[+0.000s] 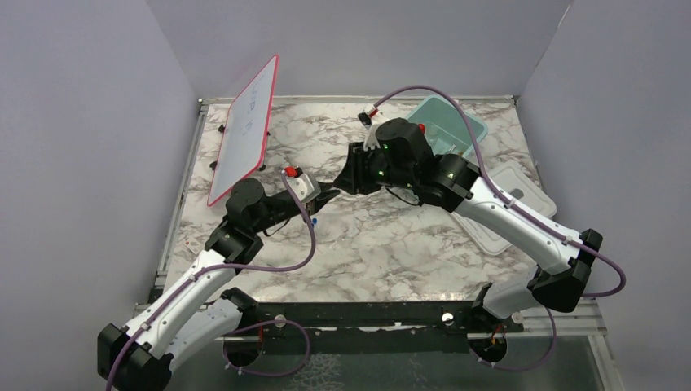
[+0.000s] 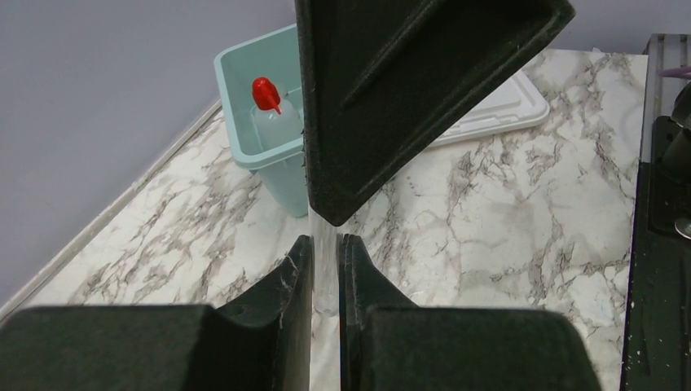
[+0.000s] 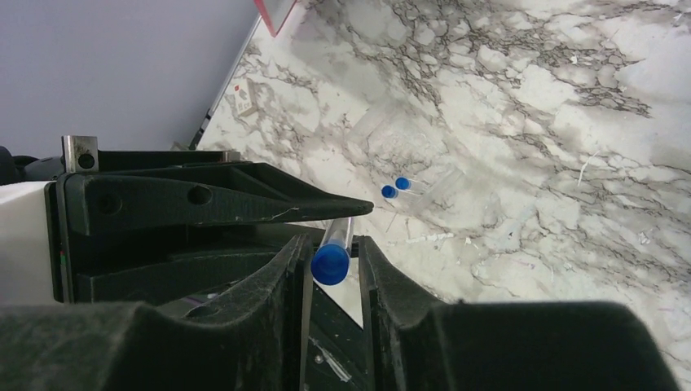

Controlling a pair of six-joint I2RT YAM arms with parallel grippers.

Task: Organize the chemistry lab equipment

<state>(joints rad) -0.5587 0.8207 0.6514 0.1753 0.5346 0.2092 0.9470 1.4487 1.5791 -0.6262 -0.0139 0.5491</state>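
A clear tube with a blue cap (image 3: 330, 262) hangs above mid-table between both grippers. My left gripper (image 2: 326, 273) is shut on its clear rounded end (image 2: 326, 285). My right gripper (image 3: 332, 244) stands around the capped end with its jaws slightly wider than the cap, so a gap shows on one side. In the top view the two grippers meet tip to tip, left (image 1: 328, 191) and right (image 1: 348, 176). Two more blue-capped tubes (image 3: 395, 189) lie on the marble below. The funnel, spatula, brush and tongs are out of view.
The pale teal tub (image 1: 468, 124) stands at the back right with a red-capped bottle (image 2: 271, 114) inside it. Its white lid (image 1: 515, 205) lies on the table at the right. The pink-edged whiteboard (image 1: 244, 134) leans at the back left.
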